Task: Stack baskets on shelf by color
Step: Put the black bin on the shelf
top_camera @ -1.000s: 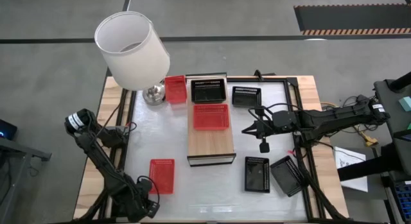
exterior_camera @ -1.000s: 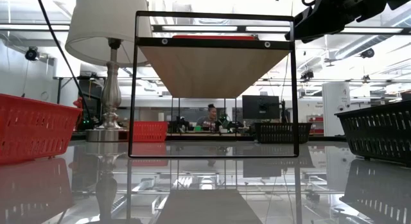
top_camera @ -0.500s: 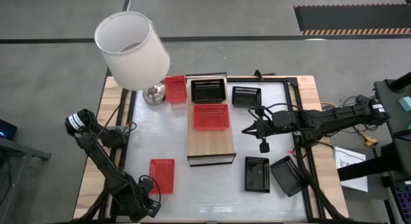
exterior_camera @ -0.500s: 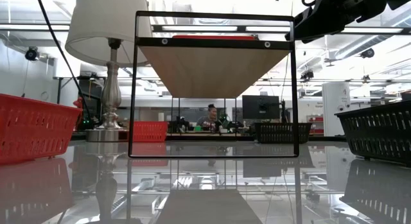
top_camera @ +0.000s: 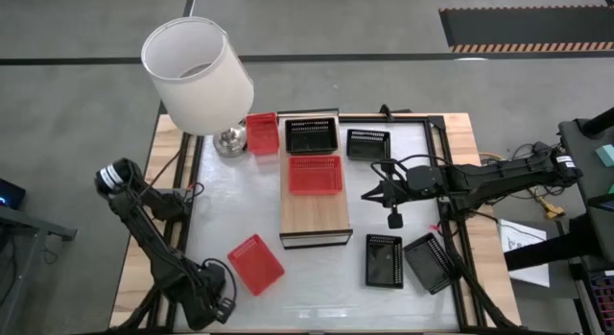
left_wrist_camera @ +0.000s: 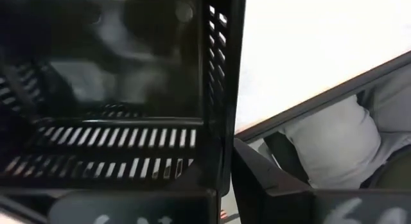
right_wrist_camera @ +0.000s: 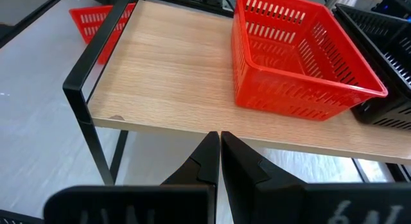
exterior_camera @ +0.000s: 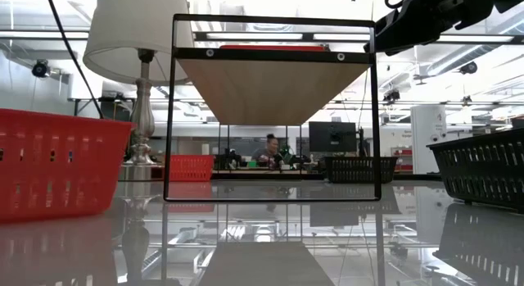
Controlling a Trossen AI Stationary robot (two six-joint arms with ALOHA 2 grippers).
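A red basket (top_camera: 255,263) sits askew near the table's front left, large at the left of the low view (exterior_camera: 49,159). My left gripper (top_camera: 227,287) is shut on a black basket's wall. Another red basket (top_camera: 315,174) and a black basket (top_camera: 312,135) stand on the light-wood shelf (top_camera: 315,218). A third red basket (top_camera: 261,133) rests beside the lamp. Black baskets lie at the far right (top_camera: 368,143) and near right (top_camera: 384,260), one of them tilted (top_camera: 430,263). My right gripper (right_wrist_camera: 219,137) hovers shut and empty just right of the shelf (top_camera: 367,193), pointing at it. My left gripper holds the black basket by its slotted side wall (left_wrist_camera: 221,121), which stands between the two fingers, one finger inside the basket and one (left_wrist_camera: 270,179) outside. The fingers come from the table's near-left side. Whether the basket is lifted off the table cannot be told.
A lamp with a white shade (top_camera: 197,74) and a metal foot (top_camera: 228,141) stands at the far left. The shelf's dark frame (exterior_camera: 274,110) rises in the table's middle. Bare white tabletop (top_camera: 230,201) lies left of the shelf. A person sits far behind the table (exterior_camera: 268,148).
My left gripper has shut on a black basket's wall. The red basket has turned about from square with the table's edges to a diagonal, its far end swinging toward the left, and it shows larger in the low view.
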